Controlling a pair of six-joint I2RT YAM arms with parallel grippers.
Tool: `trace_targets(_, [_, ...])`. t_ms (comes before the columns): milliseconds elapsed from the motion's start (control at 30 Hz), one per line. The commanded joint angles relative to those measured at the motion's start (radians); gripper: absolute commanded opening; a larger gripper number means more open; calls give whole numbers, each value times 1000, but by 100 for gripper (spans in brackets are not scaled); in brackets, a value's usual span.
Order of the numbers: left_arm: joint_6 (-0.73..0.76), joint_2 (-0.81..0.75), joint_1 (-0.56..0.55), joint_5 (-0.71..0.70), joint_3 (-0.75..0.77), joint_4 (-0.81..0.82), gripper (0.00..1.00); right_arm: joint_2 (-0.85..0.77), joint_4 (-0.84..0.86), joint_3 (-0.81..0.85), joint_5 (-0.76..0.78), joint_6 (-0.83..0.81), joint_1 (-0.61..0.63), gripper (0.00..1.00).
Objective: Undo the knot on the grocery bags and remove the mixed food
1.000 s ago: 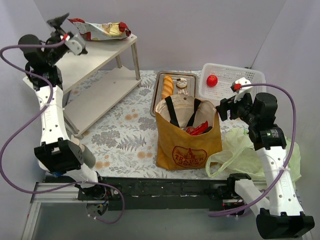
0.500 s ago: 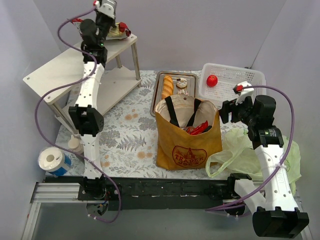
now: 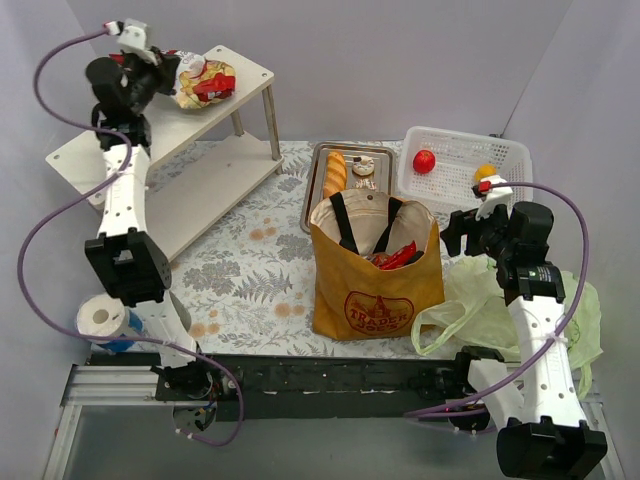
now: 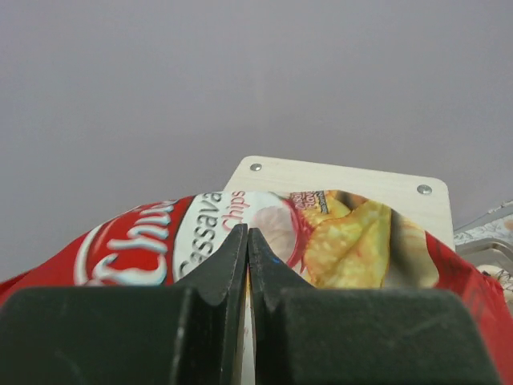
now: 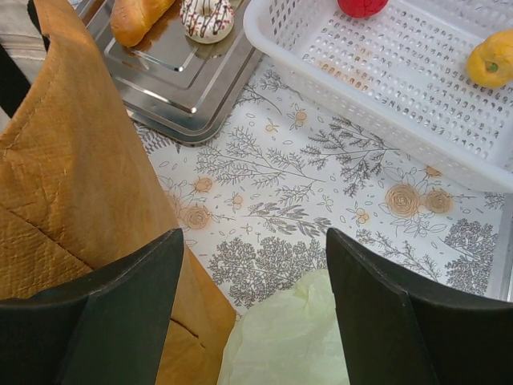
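1. At the far left corner of the table [image 3: 250, 270]: a pale two-board shelf [image 3: 245, 70], with a red-white chips packet [image 3: 205, 82] lying on its top board.
2. Left gripper [image 3: 165, 78] raised to that top board, jaws pressed together tip to tip at the packet's near edge. In the left wrist view, not possible to tell whether any foil is nipped between them.
3. In the middle of the table, toward the near edge: the mustard tote [image 3: 375, 290], upright, mouth open, black handles drooping inside, logo facing the arms.
4. Poking up inside the tote's mouth: shiny red packets [image 3: 395, 258].
5. At the near right corner, just beside the tote: the pale green bag [image 3: 480, 290], crumpled and slack on the cloth.
6. Right gripper [image 3: 455, 232] hanging between tote and basket, jaws spread wide with nothing between them, the pale green bag and patterned cloth below.
7. At the far right corner: a white mesh basket [image 3: 460, 133] holding a red apple [image 3: 424, 161] and an orange [image 3: 485, 172], apart from each other.
8. Along the far edge, behind the tote: a steel tray [image 3: 312, 190] with a baguette [image 3: 335, 172] and an iced donut [image 3: 363, 167] side by side.
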Motion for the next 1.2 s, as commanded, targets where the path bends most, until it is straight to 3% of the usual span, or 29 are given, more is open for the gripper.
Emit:
trace_targets(0, [-40, -142, 31, 257, -95, -76, 0, 14, 53, -16, -28, 29, -9, 78])
trace_targets(133, [-139, -147, 28, 284, -72, 7, 0, 42, 73, -20, -36, 43, -9, 78])
trace_targets(200, [-195, -114, 22, 257, 32, 8, 0, 54, 84, -17, -41, 47, -9, 78])
trace_targets(367, [-203, -8, -3, 20, 224, 1, 0, 48, 110, -20, -91, 53, -9, 76])
trace_targets(533, [-216, 144, -30, 14, 427, -49, 0, 42, 113, -25, -114, 59, -11, 75])
trace_targets(700, [-161, 193, -111, 47, 410, -105, 0, 37, 97, -32, -104, 56, -11, 75])
trace_targets(900, [-150, 204, -118, -6, 368, -179, 0, 21, 75, -36, -82, 43, -12, 75])
trace_targets(1167, [10, 14, -116, 238, 96, -328, 0, 2, 74, -77, -73, 44, -27, 76])
